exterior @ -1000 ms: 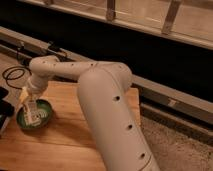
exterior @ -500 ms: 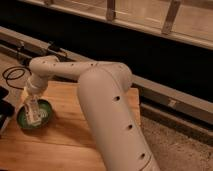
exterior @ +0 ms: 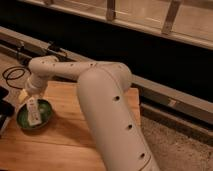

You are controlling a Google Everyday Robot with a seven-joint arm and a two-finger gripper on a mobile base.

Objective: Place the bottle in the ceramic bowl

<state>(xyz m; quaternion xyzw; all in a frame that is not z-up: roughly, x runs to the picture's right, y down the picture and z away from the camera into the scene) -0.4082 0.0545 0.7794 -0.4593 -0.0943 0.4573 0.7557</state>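
The ceramic bowl point(exterior: 44, 119), dark green and round, sits at the left end of the wooden table point(exterior: 65, 140). The white bottle point(exterior: 33, 112) stands nearly upright inside it, its base on or just above the bowl's pale centre. My gripper point(exterior: 30, 98) is directly over the bowl and open just above the bottle's top. The white arm point(exterior: 100, 90) reaches in from the right and covers the middle of the table.
A black cable point(exterior: 12, 75) loops on the floor behind the table's left end. A dark object point(exterior: 4, 111) stands at the left edge beside the bowl. A metal rail point(exterior: 165, 95) and a dark wall run behind. Speckled floor point(exterior: 180, 145) lies to the right.
The gripper has opened and released the bottle in the bowl. The arm has barely shifted otherwise.
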